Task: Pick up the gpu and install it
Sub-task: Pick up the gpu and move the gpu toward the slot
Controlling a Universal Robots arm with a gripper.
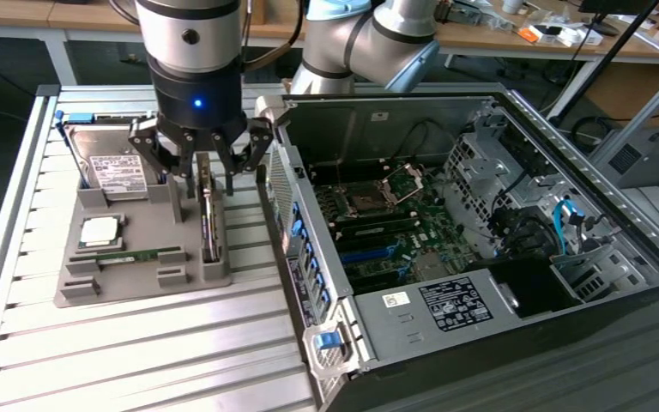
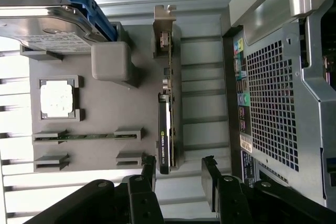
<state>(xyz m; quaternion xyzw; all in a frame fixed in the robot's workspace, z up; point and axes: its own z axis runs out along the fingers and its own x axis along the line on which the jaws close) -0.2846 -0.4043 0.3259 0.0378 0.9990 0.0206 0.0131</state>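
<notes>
1. Over the gray holder tray (image 1: 135, 283) on the slatted table (image 1: 135, 360), I see the gripper (image 1: 202, 176) pointing straight down, just beside the open computer case (image 1: 479, 215).
2. Its jaws stand wide, and nothing is held.
3. The gpu (image 1: 208, 219) stands on edge in a slot along the side of the tray nearest the case.
4. From the wrist view, the gripper (image 2: 179, 174) straddles one end of the gpu (image 2: 165, 129), one finger on each side. A clear gap shows on the case side.
5. The card's silver bracket is at the end away from the fingers.
6. Elsewhere in the tray lie a hard drive (image 1: 117, 172), a square processor chip (image 1: 100, 230) and a narrow RAM stick (image 1: 135, 256), all apart from the gripper.
7. The case lies on its side with the motherboard exposed.
</notes>
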